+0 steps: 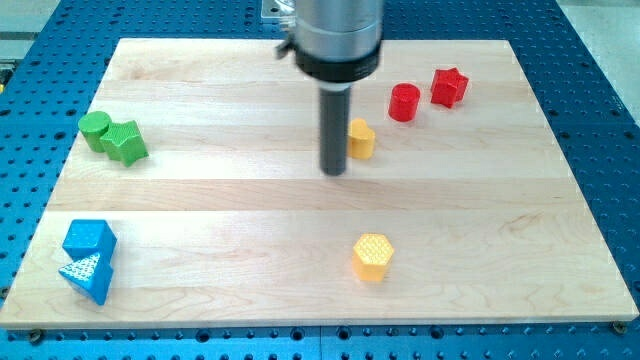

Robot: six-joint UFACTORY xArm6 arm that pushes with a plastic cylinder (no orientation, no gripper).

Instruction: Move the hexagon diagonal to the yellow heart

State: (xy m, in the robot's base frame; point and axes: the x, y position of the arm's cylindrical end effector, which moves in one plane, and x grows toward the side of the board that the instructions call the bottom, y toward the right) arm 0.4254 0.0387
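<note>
My tip (333, 170) rests on the wooden surface (200, 200), just left of the yellow heart (361, 139). The end effector is a plain rod, holding nothing. The yellow hexagon (373, 257) sits well below, toward the view's bottom, apart from my tip.

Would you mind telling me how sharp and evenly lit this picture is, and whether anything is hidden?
Camera view: lighting is soft and even, with no strong glare on the pale wooden board; blocks cast only faint shadows. The yellow hexagon block looks sharp. The dark rod hides part of the yellow block, probably the heart, with my tip just at its left.
</note>
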